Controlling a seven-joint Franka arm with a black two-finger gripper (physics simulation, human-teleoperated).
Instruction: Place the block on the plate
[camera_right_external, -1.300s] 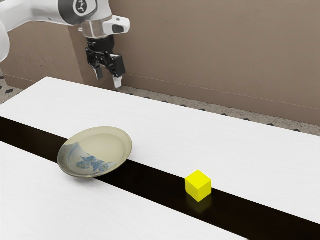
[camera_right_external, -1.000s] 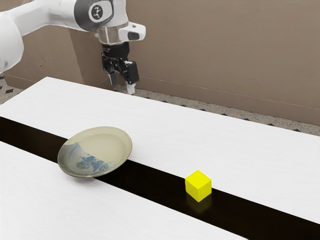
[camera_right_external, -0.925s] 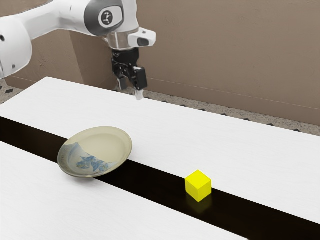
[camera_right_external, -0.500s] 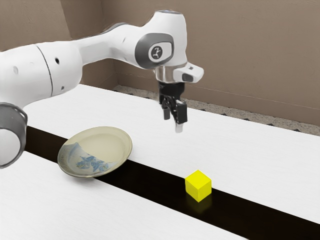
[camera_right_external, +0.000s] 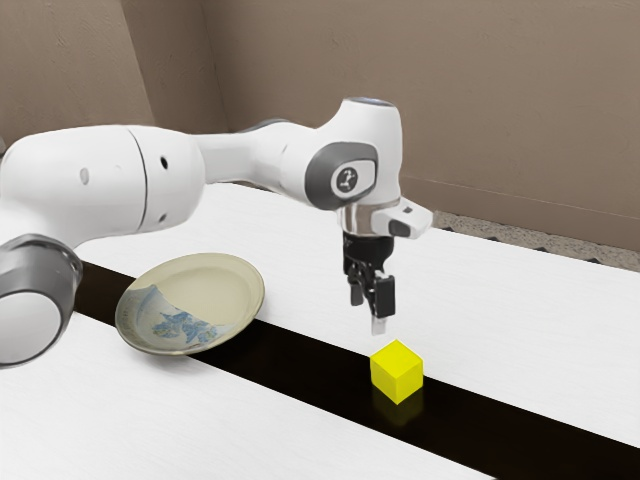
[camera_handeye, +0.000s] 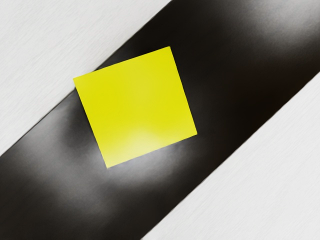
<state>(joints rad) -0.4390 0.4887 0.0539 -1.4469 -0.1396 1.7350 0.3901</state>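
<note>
- exterior view's left: plate (camera_right_external: 215, 283) with a blue pattern, on the tabletop (camera_right_external: 500, 300)
- next, pincer (camera_right_external: 367, 314), spread, hanging kinda just above the block (camera_right_external: 397, 372)
- then said yellow block, on the dark strip (camera_right_external: 290, 362); wrist view gets its top square-on

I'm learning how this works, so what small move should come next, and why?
Probably lower the open, black two-finger tool toward the yellow cube: it hangs empty above the cube, which sits on the table's black stripe, not on the round beige-and-blue plate.

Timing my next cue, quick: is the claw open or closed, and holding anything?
Claw: open, holding nothing; the yellow block sits on the dark strip below.
</note>
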